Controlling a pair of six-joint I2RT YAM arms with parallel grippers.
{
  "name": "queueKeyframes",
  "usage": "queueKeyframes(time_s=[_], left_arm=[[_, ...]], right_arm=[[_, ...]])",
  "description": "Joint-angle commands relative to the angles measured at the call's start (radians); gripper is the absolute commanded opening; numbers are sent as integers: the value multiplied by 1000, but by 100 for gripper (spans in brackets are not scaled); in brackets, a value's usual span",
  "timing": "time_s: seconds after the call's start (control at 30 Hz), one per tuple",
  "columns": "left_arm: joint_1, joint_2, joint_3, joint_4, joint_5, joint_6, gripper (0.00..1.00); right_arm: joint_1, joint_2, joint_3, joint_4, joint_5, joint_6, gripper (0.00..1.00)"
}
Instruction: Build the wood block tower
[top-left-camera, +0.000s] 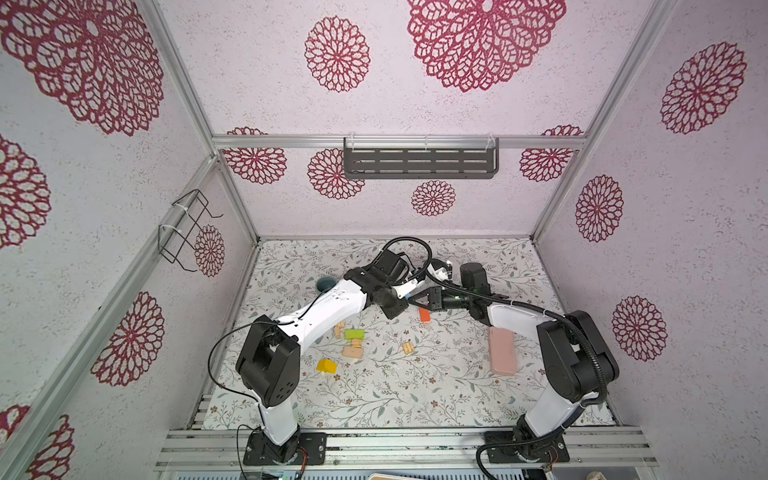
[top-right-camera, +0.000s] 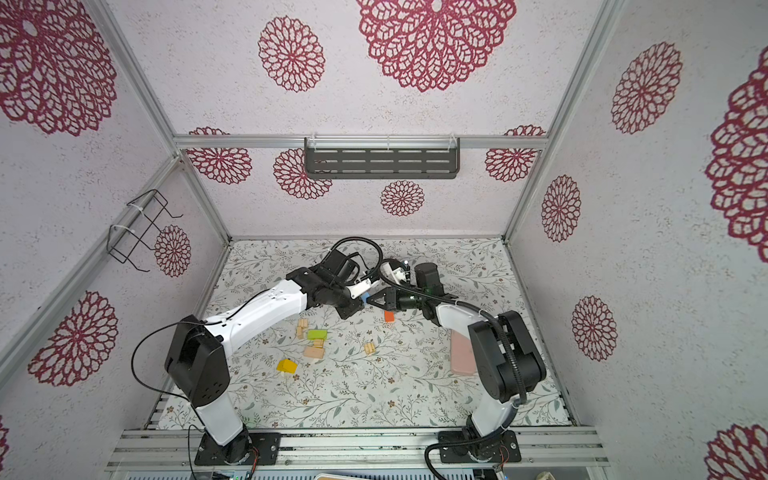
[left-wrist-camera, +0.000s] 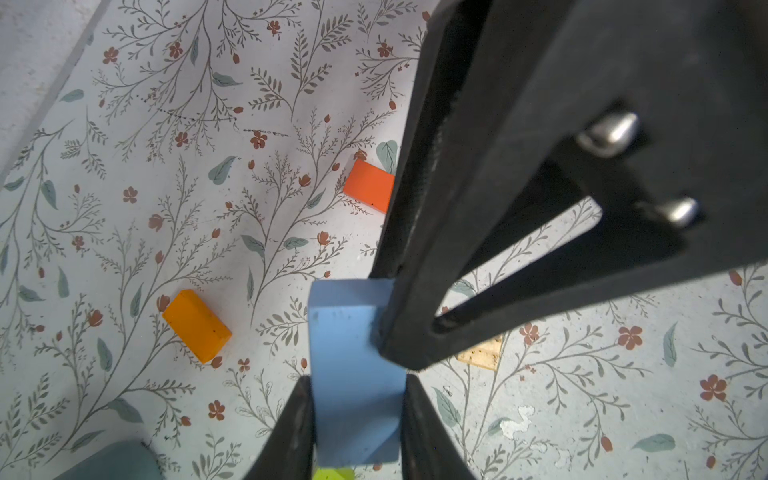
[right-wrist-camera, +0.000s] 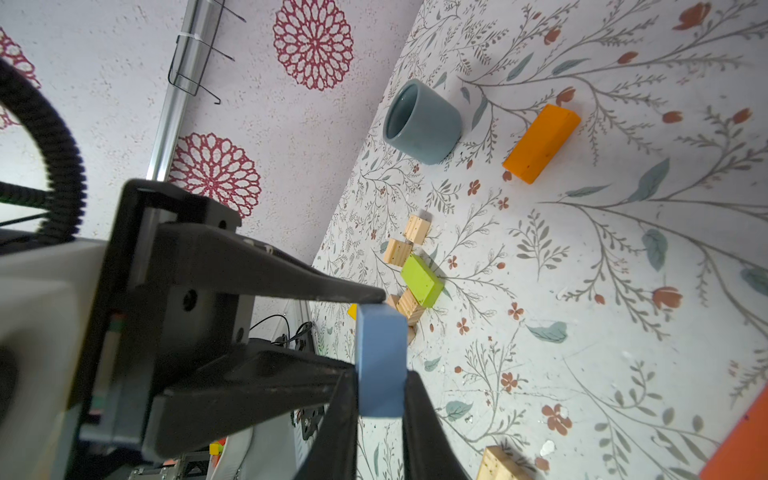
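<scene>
The space is enclosed by pale textured wall panels (top-left-camera: 374, 104) printed with crimson flower medallions (top-left-camera: 337, 54) and framed in silver aluminium profiles (top-left-camera: 291, 142). A dark grey slotted metal shelf (top-left-camera: 419, 163) is hung on the back wall, and a black wire rack (top-left-camera: 187, 228) is tied to a side profile. The worktop (top-left-camera: 374, 395) is covered by a white sheet patterned with grey-green sprigs and red flowers.

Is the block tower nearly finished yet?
Not nearly. Done: I see no tall tower, only a green block bunched with plain wood blocks; whether any are stacked I can't tell. In hand: the left pincer and right pincer both grip one blue block in the air. Still to do: the yellow block, the red-orange block, the orange block and a loose wood block lie scattered.
</scene>
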Motion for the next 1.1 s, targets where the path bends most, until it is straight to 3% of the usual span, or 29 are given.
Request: queueKeyframes(time_s=[0.0,0.07,0.13,0.23,0.33,0.5,0.57,0.6,0.67,0.77,0.9,1.07], left_arm=[[-18,-6,36,45,53,16,25],[-18,-8,40,37,54,17,35],[-17,-13,42,30,52,17,55],[-12,-37,40,32,53,15,73],[25,-83,28,38,129,5,100],[135,-123,42,23,357,-40,96],[155,-117,57,13,406,-47,84],[164,-109,68,7,434,-49,71],[179,-85,94,-11,491,-57,54],[199,-38,150,-75,582,-58,40],[216,31,228,-158,687,-60,33],[229,57,239,-118,698,-50,30]], right_arm=[[4,4,21,19,8,-17,12],[2,0,20,19,12,-17,10],[-1,-4,19,19,16,-17,9],[-14,-14,17,15,14,-21,7],[-47,-39,-1,8,-3,-26,5],[-105,-116,-38,-78,-41,-109,5],[-106,-145,-45,-100,-35,-146,4],[-102,-157,-47,-112,-33,-172,4],[-99,-180,-50,-138,-33,-208,3],[-101,-210,-50,-169,-35,-249,2],[-101,-218,-24,-191,-55,-280,1],[-105,-182,95,-317,-65,-375,0]])
